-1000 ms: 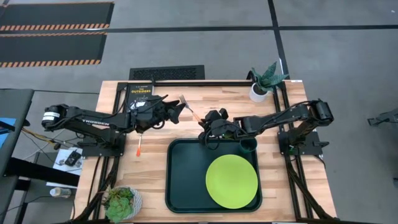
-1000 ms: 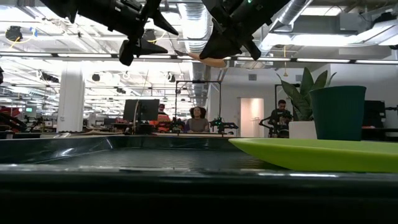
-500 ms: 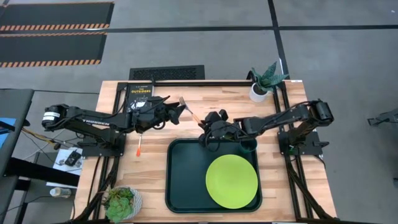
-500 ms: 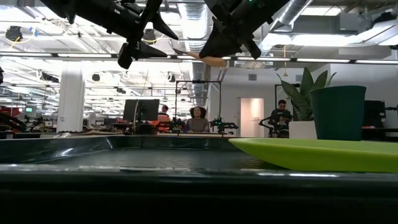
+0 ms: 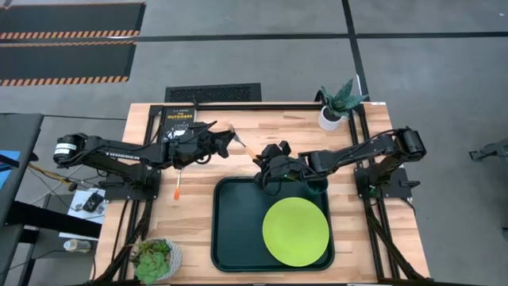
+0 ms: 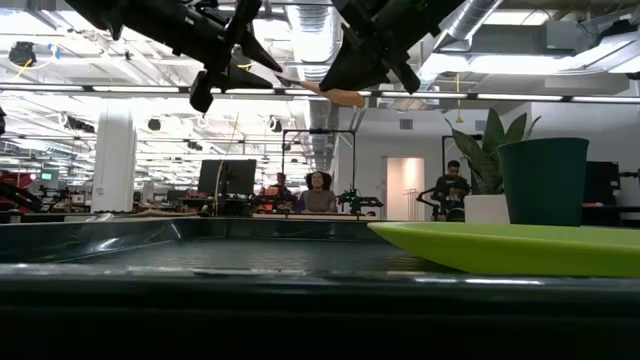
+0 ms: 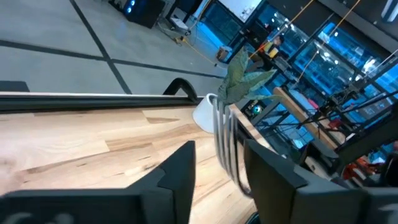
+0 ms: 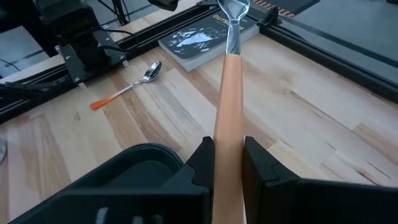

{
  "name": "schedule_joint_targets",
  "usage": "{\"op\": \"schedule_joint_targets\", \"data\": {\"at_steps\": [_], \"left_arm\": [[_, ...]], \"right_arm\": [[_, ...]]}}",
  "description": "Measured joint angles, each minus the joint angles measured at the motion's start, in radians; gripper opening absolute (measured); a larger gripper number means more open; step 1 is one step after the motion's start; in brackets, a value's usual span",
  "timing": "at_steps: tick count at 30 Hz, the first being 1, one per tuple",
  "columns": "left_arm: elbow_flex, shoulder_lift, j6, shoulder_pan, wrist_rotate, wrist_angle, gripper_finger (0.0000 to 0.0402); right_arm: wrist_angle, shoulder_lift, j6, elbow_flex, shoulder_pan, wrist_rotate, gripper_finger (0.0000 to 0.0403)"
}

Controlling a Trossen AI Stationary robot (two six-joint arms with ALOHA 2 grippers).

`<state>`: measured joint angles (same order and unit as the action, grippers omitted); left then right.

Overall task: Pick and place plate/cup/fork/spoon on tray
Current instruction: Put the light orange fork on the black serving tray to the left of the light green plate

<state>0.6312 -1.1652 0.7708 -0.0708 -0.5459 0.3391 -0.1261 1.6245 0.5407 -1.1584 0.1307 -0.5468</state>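
Note:
The fork (image 5: 242,143) is held in the air over the table's far middle, its yellow-orange handle in my shut right gripper (image 5: 264,164). Its metal tines (image 7: 225,140) stand between the fingers of my left gripper (image 5: 228,137), which is open, with a gap on either side. The lime-green plate (image 5: 295,231) lies on the dark green tray (image 5: 238,230). The teal cup (image 6: 545,180) stands at the tray's far right corner. On the bare wood left of the tray lies the red-orange-handled spoon (image 5: 178,185). My right gripper pinches the fork's handle (image 8: 227,158) between its two fingers. The fingers come from the table's right, slanting down, and the fork runs on ahead of them rather than across. The fork is lifted clear of the table, tines toward my left gripper.
A black book (image 5: 178,119) lies at the far left of the table. A white pot with a plant (image 5: 340,105) stands at the far right corner, and a second potted plant (image 5: 155,258) at the near left. The left half of the tray is bare.
My left gripper's fingers have drawn closer together about the fork's tines. Both arms have kept their places, and the fork has stayed where it was.

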Motion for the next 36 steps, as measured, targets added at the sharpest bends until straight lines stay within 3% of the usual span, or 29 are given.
{"op": "schedule_joint_targets", "data": {"at_steps": [8,19,30,36], "left_arm": [[0.0,0.0,0.012,-0.022,0.011,-0.017,0.0058],[0.0,0.0,0.008,-0.024,0.007,-0.029,0.0005],[0.0,0.0,-0.01,-0.024,0.018,-0.053,0.0],[0.0,0.0,-0.055,-0.024,0.12,-0.071,0.0]], "right_arm": [[-0.001,0.0,-0.016,0.0,0.003,0.02,0.0047],[0.003,0.0,-0.024,0.0,0.007,0.029,0.0044],[-0.007,0.0,-0.027,0.0,0.008,0.029,0.005],[-0.09,-0.034,-0.029,0.001,0.044,0.026,0.01]]}}
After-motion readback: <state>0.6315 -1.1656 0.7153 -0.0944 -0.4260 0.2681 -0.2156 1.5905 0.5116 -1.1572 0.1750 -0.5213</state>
